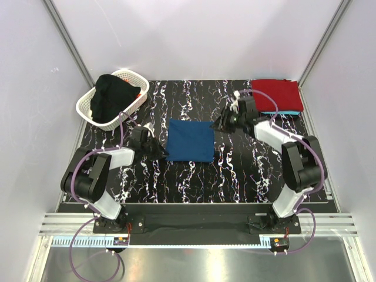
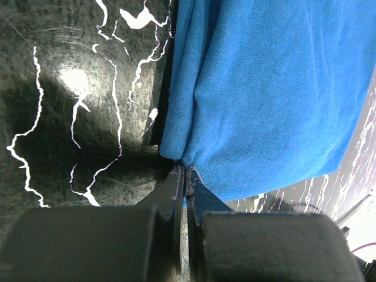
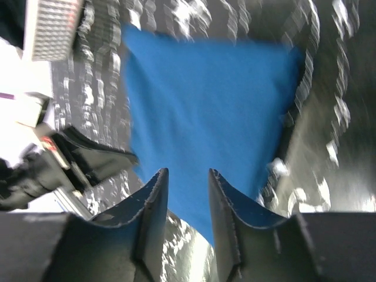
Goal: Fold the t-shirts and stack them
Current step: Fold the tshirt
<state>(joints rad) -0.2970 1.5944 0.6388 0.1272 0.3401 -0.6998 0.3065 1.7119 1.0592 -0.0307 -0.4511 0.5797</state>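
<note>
The counter [image 1: 194, 182] is black, marbled with white veins, and catches a soft glare of overhead light [image 2: 73, 79]. Plain pale walls [image 1: 200, 35] close it in on three sides, joined by slanting aluminium posts [image 1: 67, 38]. A ribbed metal rail [image 1: 194, 226] runs along its near edge.

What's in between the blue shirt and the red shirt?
The right gripper, its jaws open, is between the blue shirt and the red shirt, above the black table. The top view shows it.
</note>
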